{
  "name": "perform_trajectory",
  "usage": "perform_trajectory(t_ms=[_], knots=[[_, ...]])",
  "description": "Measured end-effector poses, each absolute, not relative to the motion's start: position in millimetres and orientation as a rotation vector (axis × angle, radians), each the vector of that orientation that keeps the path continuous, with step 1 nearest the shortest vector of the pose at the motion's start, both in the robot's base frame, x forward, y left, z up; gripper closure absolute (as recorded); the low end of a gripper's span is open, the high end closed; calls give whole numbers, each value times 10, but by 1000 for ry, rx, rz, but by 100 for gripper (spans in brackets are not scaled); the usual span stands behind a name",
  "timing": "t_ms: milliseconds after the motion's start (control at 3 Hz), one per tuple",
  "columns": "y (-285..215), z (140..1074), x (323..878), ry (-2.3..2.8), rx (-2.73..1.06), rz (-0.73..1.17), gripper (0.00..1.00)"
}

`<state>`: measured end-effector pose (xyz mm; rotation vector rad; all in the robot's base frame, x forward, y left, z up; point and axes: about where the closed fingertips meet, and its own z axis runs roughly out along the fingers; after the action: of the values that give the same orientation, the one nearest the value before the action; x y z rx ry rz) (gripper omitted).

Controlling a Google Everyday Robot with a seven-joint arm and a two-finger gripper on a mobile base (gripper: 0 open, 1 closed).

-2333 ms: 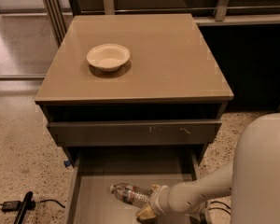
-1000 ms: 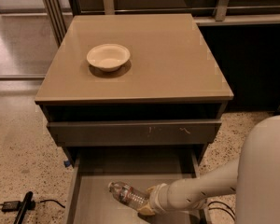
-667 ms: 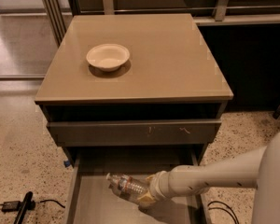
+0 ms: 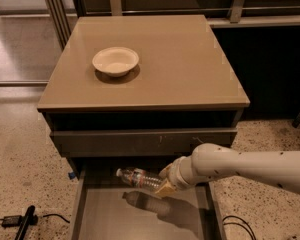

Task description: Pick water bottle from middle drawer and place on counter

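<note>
Since a second ago my arm has swung in from the right and raised the water bottle (image 4: 139,178) off the floor of the middle drawer (image 4: 140,219). It now hangs nearly level over the drawer's back half, cap to the left, with its shadow on the floor below. My gripper (image 4: 166,184) sits under the desk's (image 4: 190,69) front edge, toward the right corner, fingers (image 4: 165,189) closed on the bottle's base end. I judge it light, thin-walled and slick, so held this far off-centre it may pivot or crush; I'd squeeze modestly. I'd aim for the front right corner, well apart from the bowl (image 4: 115,60).
</note>
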<state>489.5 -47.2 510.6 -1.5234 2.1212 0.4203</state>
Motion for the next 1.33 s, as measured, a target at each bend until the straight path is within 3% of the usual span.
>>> perform_trajectory(t_ms=[667, 1333], knots=[[-947, 5743, 4229, 2159, -1702, 475, 100], [-1085, 6605, 4590, 2130, -1704, 377, 100]])
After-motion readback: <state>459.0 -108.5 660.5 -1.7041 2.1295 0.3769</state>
